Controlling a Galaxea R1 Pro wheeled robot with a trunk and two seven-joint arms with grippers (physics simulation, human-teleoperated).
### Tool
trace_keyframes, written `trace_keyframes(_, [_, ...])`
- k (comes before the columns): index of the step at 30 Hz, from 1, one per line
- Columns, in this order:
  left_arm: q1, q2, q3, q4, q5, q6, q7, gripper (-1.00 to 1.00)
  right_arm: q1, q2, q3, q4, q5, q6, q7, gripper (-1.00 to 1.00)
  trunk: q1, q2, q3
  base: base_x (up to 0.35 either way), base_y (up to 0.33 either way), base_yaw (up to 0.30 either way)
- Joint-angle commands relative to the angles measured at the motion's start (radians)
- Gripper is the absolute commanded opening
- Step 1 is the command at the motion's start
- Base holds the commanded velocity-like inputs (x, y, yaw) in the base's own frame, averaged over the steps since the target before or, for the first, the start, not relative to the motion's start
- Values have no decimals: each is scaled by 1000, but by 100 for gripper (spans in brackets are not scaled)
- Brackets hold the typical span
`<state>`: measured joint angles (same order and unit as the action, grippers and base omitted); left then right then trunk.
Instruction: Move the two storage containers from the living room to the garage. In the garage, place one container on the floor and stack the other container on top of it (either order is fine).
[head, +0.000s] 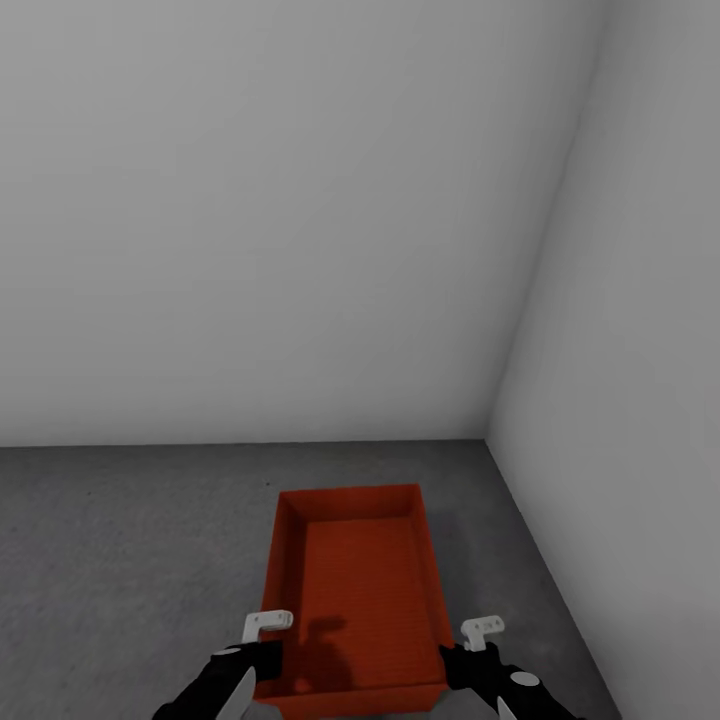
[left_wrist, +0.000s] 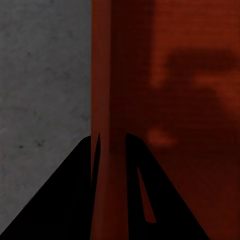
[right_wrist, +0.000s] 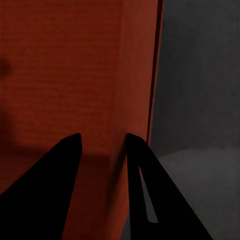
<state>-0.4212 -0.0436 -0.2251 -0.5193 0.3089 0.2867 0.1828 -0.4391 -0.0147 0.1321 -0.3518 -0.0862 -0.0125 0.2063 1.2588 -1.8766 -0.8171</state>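
No lettering, label, brand mark or number can be read anywhere, neither on the open orange-red rectangular storage container (head: 352, 590) nor on the plain pale grey walls (head: 300, 220).

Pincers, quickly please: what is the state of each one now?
Left pincer: closed on the left wall of the storage container.
Right pincer: open at the container's right wall.
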Motion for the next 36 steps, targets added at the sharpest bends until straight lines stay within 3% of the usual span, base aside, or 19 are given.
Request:
trace_keyframes(1, [-1,-5,-1,-8,5,5,4,-100,0,0,1,3,-6,0,6,-100,0,-1,-1,0,0,0])
trace_keyframes(8, [-1,20,-94,-23,107,5,35,-100,0,1,1,3,-6,0,7,-100,0,-1,-1,0,0,0])
trace_keyframes(9, [-1,-122,415,-34,-441,5,-106,-100,0,0,-19,3,-6,0,36,-100,0,-1,-1,0,0,0])
trace_keyframes(36, [-1,-121,415,-34,-441,5,-106,-100,0,1,-19,3,-6,0,36,-100,0,-1,-1,0,0,0])
